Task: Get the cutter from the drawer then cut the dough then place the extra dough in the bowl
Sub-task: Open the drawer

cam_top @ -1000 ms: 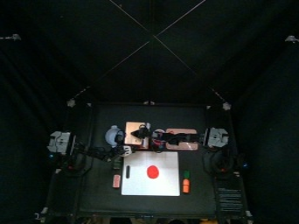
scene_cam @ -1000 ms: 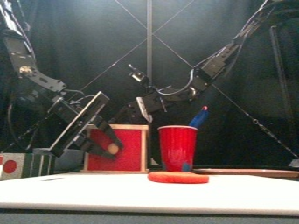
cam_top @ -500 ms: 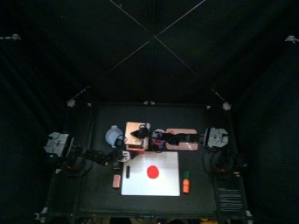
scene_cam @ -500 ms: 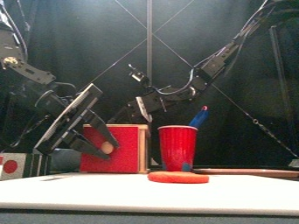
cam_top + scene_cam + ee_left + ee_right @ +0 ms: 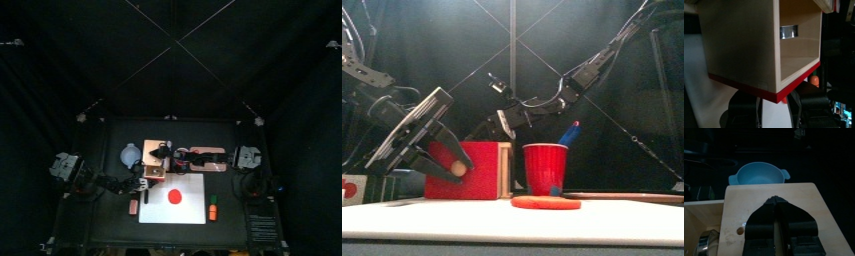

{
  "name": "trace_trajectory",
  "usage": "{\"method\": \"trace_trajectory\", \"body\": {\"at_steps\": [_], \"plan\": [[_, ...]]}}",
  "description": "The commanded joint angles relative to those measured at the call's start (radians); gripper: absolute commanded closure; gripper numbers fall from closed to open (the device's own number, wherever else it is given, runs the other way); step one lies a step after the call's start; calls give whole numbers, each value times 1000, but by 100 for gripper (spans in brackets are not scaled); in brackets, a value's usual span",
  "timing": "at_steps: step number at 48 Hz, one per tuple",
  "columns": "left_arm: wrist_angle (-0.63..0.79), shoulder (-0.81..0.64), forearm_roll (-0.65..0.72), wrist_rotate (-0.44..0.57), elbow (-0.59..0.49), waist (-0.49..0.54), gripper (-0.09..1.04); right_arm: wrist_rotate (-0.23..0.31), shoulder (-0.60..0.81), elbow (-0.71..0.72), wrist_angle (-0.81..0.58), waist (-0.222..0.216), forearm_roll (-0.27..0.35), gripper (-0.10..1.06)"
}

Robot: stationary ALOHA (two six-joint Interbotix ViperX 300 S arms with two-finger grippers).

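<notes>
The pale wooden box (image 5: pixel 156 148) stands behind the white board (image 5: pixel 187 212). Its drawer is pulled out toward the front, and my left gripper (image 5: pixel 774 101) is shut on the red drawer front (image 5: pixel 465 175). Inside the open drawer the metal cutter (image 5: pixel 787 32) shows. My right gripper (image 5: pixel 775 209) is shut, with its tips pressed on the box's top (image 5: pixel 801 195). The flat red dough (image 5: pixel 174 196) lies on the board, also low in the front view as the dough (image 5: pixel 545 203). The blue-grey bowl (image 5: pixel 759 174) sits left of the box.
A red cup (image 5: pixel 545 168) with a blue knife stands right of the box. A small orange toy (image 5: pixel 211 211) lies right of the board and a pinkish one (image 5: pixel 134 206) to its left.
My left gripper has drawn back toward the front with the red drawer front, sliding the drawer farther out of the box. The right gripper has stayed on the box top.
</notes>
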Motion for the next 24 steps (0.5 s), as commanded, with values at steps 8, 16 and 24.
{"method": "trace_trajectory", "body": {"at_steps": [8, 16, 24], "plan": [[11, -5, 0, 8, -15, -26, 41, -3, -17, -9, 6, -9, 2, 103], [11, 0, 2, 9, -15, -20, 40, -3, -17, -11, 6, -9, 0, 103], [3, 2, 0, 8, -6, -17, 38, -5, -17, -12, 6, -9, -6, 103]]}}
